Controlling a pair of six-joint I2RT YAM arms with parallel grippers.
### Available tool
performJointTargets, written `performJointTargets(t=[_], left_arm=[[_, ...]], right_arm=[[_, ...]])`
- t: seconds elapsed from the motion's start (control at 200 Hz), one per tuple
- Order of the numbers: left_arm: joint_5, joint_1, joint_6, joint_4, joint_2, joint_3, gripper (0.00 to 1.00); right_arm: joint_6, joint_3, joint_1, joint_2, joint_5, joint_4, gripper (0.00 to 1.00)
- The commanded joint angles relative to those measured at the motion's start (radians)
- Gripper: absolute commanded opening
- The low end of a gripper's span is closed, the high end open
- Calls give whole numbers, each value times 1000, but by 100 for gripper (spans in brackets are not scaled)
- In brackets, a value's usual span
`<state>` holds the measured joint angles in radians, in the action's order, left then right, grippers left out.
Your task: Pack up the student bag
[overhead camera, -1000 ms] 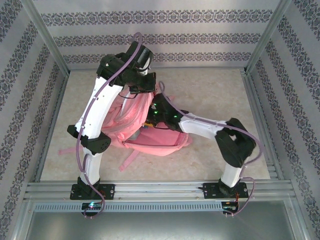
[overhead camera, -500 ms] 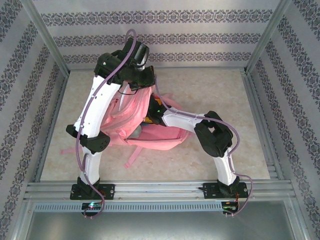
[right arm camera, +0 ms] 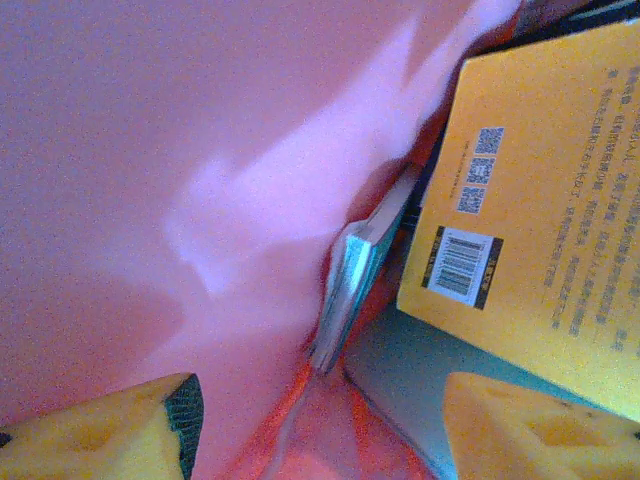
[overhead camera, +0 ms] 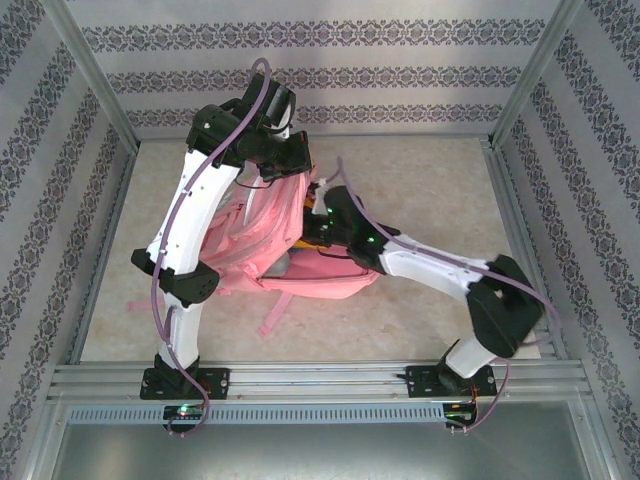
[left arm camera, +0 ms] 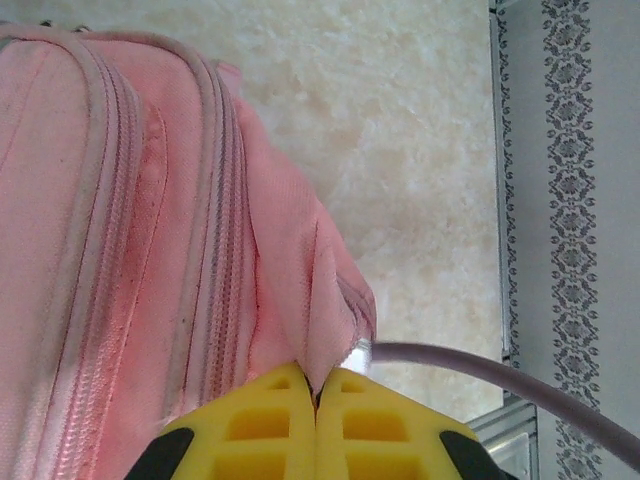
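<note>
**A:** Top external view, working outward from the near edge: the large pink fabric student bag [overhead camera: 320,285] lies in the middle of the pale beige table [overhead camera: 420,180], and the right arm reaches into its opening.

**B:** And the right gripper [right arm camera: 320,430]?

**A:** Its yellow fingers stand apart inside the pink lining and hold nothing. Just beyond them a yellow paperback with a barcode [right arm camera: 540,220] and a thin teal-edged booklet [right arm camera: 355,280] sit in the bag.

**B:** Further back?

**A:** The left gripper [left arm camera: 315,392] is pinched together on a fold of cloth at the bag's far end, holding it up.

**B:** How will it handle?

**A:** Soft and floppy, I'd judge. The cloth would sag wherever it's released, and the books add weight. Take it by a seam or zip edge, not a flat panel.
</note>
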<state>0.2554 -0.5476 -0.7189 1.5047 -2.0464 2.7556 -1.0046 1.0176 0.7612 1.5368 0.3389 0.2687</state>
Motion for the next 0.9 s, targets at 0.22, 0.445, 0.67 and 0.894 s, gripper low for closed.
performJointTargets(t=[0.22, 0.445, 0.67, 0.894], left_arm=[[81, 9, -2, -151, -7, 44, 0], [160, -14, -20, -197, -79, 45, 0], [177, -32, -34, -213, -125, 45, 0], [161, -68, -25, -199, -201, 44, 0]], right_arm=[[41, -468, -193, -585, -30, -49, 60], [12, -597, -301, -787, 23, -137, 60], [52, -564, -355, -873, -30, -312, 58], [100, -537, -462, -1020, -78, -529, 58]])
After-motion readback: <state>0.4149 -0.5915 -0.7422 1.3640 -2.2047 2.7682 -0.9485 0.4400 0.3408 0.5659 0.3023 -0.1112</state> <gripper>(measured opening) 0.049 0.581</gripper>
